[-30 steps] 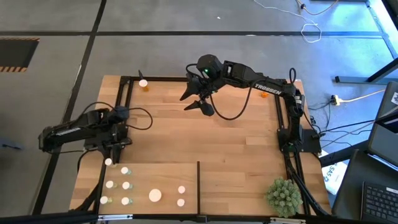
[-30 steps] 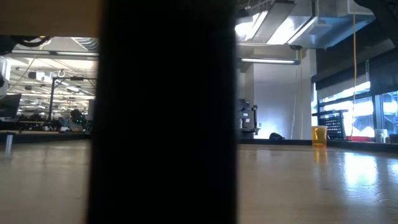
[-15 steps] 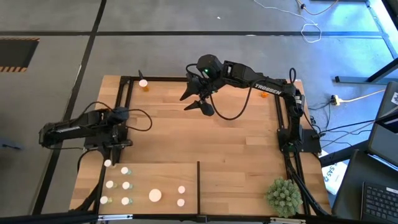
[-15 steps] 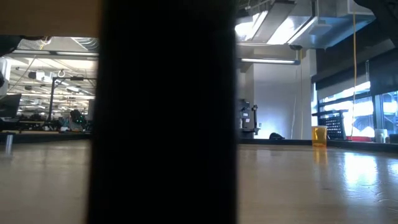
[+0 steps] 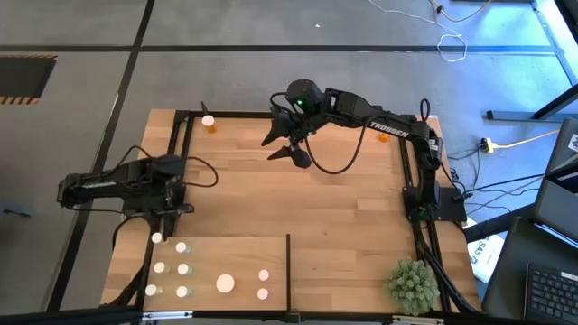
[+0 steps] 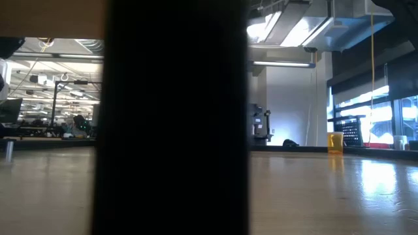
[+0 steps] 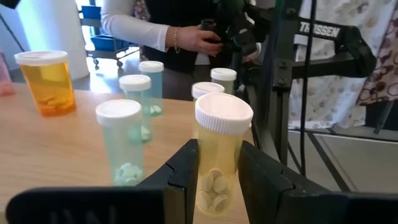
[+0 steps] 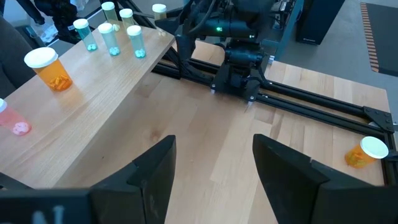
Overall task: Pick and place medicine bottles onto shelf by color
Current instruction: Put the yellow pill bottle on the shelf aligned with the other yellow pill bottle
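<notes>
A pale yellow medicine bottle (image 7: 224,115) with a white cap stands upright between the fingers of my left gripper (image 7: 217,152). In the high view this bottle (image 5: 157,236) is at the far left corner of the shelf (image 5: 235,257), with my left gripper (image 5: 163,224) just behind it. Several more bottles stand on the shelf, greenish ones (image 7: 119,146) at the left and a wide orange one (image 7: 45,81). My right gripper (image 5: 291,149) hangs open high over the far middle of the table, its fingers (image 8: 152,168) holding nothing. My left gripper pinches the pale yellow bottle by the sides of its body (image 7: 200,168), below the cap, between its two fingers. The fingers lie level and come from the table's far side. The bottle is upright; whether its foot is on the wood I cannot tell.
One orange bottle (image 5: 209,122) stands alone at the table's far left corner. The shelf's dark upright divider (image 5: 288,266) blocks the middle of the low view. A spiky green plant ball (image 5: 411,284) sits near right. A person (image 7: 149,31) stands beyond the near edge.
My left arm has barely moved but its wrist has turned, while the bottle's cap stays at the same spot by the shelf's corner.
</notes>
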